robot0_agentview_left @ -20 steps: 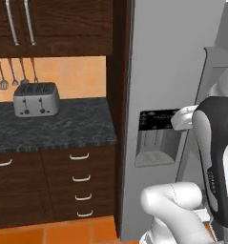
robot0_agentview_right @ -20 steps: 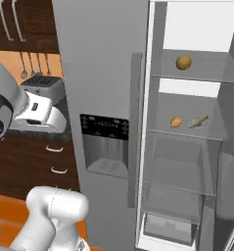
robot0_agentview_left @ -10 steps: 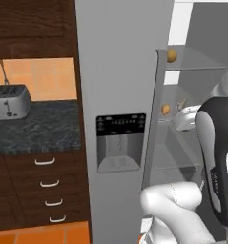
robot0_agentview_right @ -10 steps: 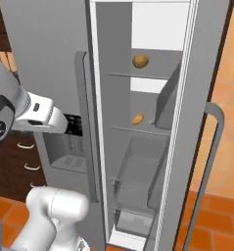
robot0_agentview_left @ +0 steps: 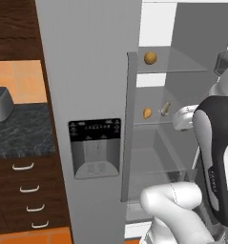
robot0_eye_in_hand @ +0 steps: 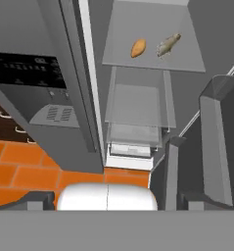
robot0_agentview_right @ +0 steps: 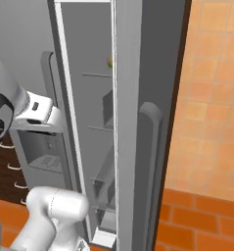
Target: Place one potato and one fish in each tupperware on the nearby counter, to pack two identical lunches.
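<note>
The fridge door [robot0_agentview_right: 138, 122] stands open so the spread, empty pincer [robot0_eye_in_hand: 106, 208] can reach the potato [robot0_eye_in_hand: 138, 48] beside the fish [robot0_eye_in_hand: 168, 44] on the glass shelf [robot0_eye_in_hand: 152, 61].

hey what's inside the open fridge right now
Inside the fridge: one potato on an upper glass shelf, another potato beside a fish one shelf down. The robot's arm covers the lower right.
</note>
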